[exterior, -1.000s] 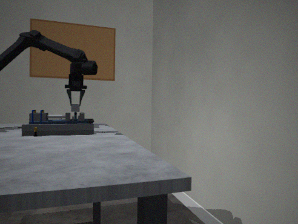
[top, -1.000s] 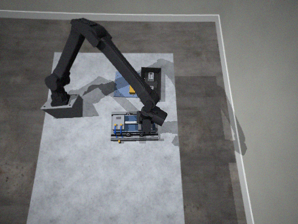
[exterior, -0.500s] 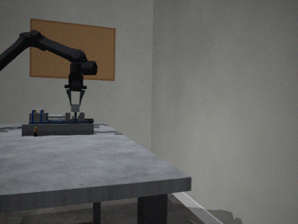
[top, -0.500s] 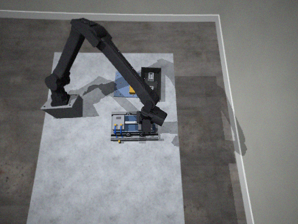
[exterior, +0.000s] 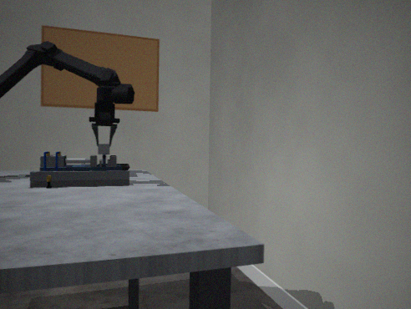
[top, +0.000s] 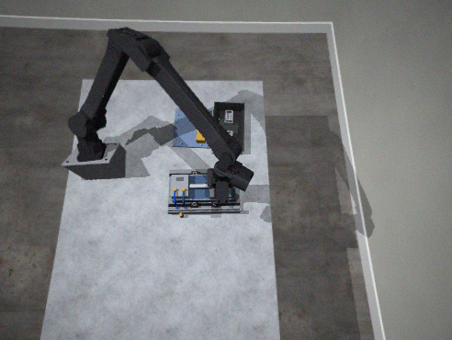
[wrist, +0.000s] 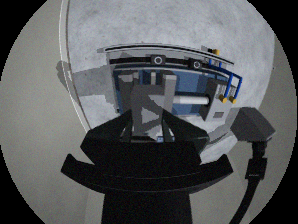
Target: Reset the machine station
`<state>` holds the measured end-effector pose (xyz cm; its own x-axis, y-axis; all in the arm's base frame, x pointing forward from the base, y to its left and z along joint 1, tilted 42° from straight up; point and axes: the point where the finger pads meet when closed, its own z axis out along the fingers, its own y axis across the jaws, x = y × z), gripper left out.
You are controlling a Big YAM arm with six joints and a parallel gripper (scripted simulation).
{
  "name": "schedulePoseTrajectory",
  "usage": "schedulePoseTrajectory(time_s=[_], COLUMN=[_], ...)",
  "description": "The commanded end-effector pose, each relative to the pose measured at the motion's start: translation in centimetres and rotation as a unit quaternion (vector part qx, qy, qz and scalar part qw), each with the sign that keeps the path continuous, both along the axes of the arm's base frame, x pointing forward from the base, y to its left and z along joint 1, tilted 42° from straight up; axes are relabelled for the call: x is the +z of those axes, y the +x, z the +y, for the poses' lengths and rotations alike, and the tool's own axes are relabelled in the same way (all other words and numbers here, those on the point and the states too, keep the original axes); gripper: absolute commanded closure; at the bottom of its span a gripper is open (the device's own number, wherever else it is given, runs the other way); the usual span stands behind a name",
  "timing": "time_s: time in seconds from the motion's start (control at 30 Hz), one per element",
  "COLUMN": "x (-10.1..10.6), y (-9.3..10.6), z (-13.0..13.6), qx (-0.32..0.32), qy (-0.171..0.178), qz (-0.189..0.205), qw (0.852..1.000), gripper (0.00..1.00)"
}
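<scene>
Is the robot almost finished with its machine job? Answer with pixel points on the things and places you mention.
Partly. A pocketed part (top: 229, 116) sits in the black tray (top: 242, 110), and a yellow block (top: 200, 136) is on the blue plate (top: 182, 125). The gripper (exterior: 104, 145) (wrist: 147, 112) holds a gray block (exterior: 104, 149) (wrist: 148, 100) above the vise (top: 179, 181) (exterior: 79, 179) (wrist: 216, 107). Left: probably seating it against jaw and stop, letting go, moving clear.

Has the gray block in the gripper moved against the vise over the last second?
No, no visible shift: in the exterior view, the gray block hangs in the same spot over the vise.
</scene>
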<state>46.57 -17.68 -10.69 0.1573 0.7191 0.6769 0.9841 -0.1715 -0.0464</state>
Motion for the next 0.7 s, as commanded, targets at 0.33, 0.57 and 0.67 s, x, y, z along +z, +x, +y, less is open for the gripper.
schedulePoseTrajectory(time_s=[0.33,0.57,0.67], x=[0.18,0.28,0.33], y=[0.96,1.1,1.2], z=[-0.46,-0.6,-0.67], qx=[-0.003,-0.003,-0.003], qy=[-0.009,-0.01,-0.01], qz=[-0.012,-0.014,-0.015], qw=[1.0,1.0,1.0], gripper=[1.0,1.0,1.0])
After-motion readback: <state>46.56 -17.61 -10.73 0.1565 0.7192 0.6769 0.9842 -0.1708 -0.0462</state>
